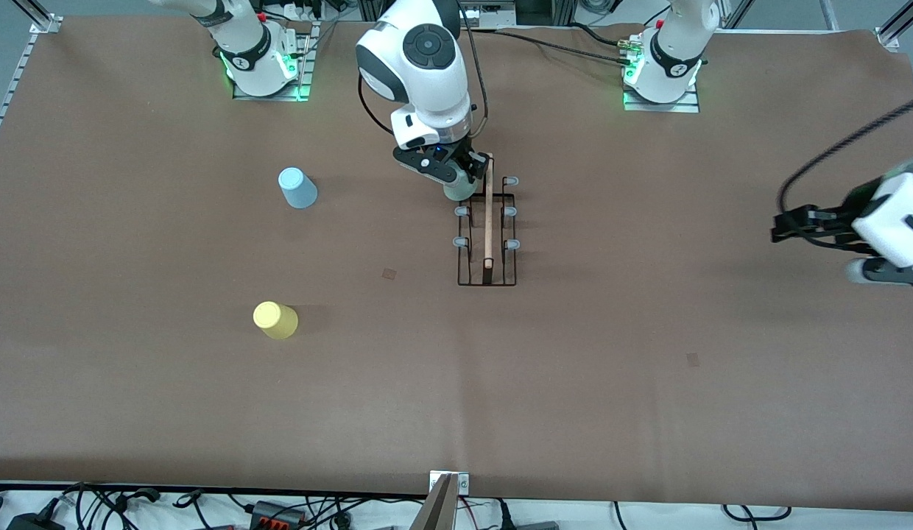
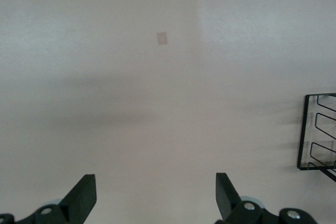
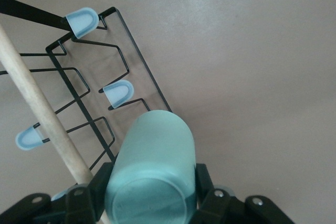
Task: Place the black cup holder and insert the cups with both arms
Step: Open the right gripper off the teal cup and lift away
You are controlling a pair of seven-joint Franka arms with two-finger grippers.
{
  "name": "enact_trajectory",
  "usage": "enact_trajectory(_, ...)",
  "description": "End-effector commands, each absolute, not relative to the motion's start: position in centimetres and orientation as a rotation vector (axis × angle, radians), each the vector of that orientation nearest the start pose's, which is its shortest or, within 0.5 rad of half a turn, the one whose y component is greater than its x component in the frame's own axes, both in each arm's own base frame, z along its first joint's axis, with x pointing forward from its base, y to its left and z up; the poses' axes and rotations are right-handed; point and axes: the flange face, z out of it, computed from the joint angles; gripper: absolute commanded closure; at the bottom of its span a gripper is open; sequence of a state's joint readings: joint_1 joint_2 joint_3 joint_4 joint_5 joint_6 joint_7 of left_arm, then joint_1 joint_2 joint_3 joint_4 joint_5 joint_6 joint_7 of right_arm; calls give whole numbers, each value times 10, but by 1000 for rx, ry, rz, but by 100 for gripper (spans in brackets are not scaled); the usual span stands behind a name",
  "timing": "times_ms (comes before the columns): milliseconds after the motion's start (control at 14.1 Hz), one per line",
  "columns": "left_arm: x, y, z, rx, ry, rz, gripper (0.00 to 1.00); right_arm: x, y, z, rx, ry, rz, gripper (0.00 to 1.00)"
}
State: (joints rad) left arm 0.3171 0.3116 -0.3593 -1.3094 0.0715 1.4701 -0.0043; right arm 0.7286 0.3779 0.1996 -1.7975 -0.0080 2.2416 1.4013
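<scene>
The black cup holder (image 1: 488, 243) stands mid-table, its wooden rod handle (image 1: 489, 213) running toward the front camera. My right gripper (image 1: 460, 182) is shut on the pale green cup (image 1: 456, 193) and holds it upside down over the rack's end nearest the robot bases. The right wrist view shows the green cup (image 3: 152, 166) between the fingers, next to a pale blue peg (image 3: 118, 93) and the handle (image 3: 42, 108). The light blue cup (image 1: 297, 188) and the yellow cup (image 1: 275, 320) sit upside down toward the right arm's end. My left gripper (image 1: 788, 224) is open and empty, moving over the left arm's end.
The left wrist view shows open fingers (image 2: 81, 195) over bare brown table, with a corner of the rack (image 2: 317, 129) at the edge. Small marks (image 1: 389, 273) dot the table. A metal post (image 1: 443, 500) and cables lie at the front edge.
</scene>
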Motion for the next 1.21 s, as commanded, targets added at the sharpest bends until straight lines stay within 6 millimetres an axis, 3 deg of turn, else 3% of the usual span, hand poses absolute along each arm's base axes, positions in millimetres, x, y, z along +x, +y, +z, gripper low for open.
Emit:
enact_trajectory(0,634,41,558,-3223,112,225,0,400,524,343,-2941,737,27,55)
enact_trajectory(71,634,44,556,-3225,149,225,0,402,523,340,-2946,735,28,22)
enact_trajectory(142,633,44,558,-3226,175,220,0,405,520,341,-2943,738,28,0)
enact_trajectory(356,624,37,565,-3203,164,220,0,419,510,372,-2936,718,-2,0)
enact_trajectory(498,612,29,568,-3163,143,235,0,442,483,399,-3002,634,5,0)
enact_trajectory(711,590,23,567,-3124,91,245,0,500,395,419,-3131,368,97,0)
enact_trajectory(996,555,21,560,-3115,77,86,0,567,276,403,-3168,102,152,0)
enact_trajectory(1138,549,11,571,-3111,103,41,0,595,227,393,-3163,8,115,0)
